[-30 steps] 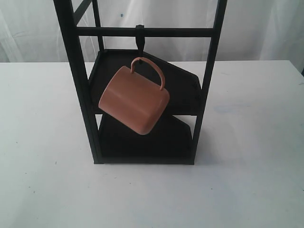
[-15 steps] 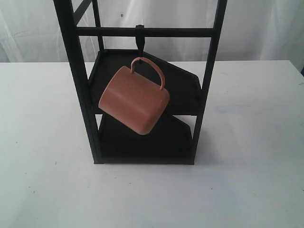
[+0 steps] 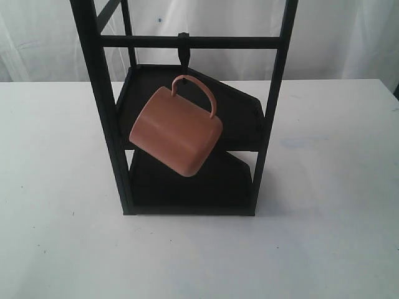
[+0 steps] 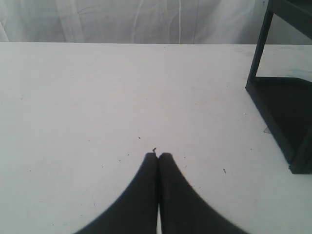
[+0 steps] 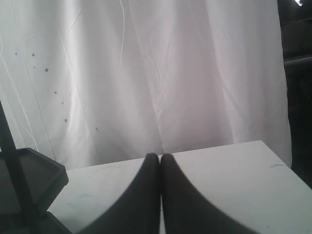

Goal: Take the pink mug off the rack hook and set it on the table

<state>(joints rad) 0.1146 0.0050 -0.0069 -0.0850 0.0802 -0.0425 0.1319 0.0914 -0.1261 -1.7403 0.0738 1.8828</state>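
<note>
White table (image 3: 324, 249) holds black rack (image 3: 103, 124); pink mug (image 3: 176, 132) hangs from hook (image 3: 182, 50) by handle. Left gripper (image 4: 158, 157), right gripper (image 5: 160, 157) pressed together, empty. Whole task left.

Pink mug (image 3: 176, 134): smooth salmon outer wall, matt, no glare; material cannot be told.

Rack (image 3: 103, 112): black posts and shelves, smooth with a dull finish; metal or plastic cannot be told. Rack hook (image 3: 182, 48): same matt black.

Worktop (image 3: 56, 187): white, flat, matt, with faint dark specks and a pale bluish smudge.

Backdrop (image 5: 146, 73): white cloth, creased in long folds, with small dark spots.

Left gripper (image 4: 159, 156) and right gripper (image 5: 160, 156): fingers (image 4: 141, 200) black, smooth, matt.
</note>
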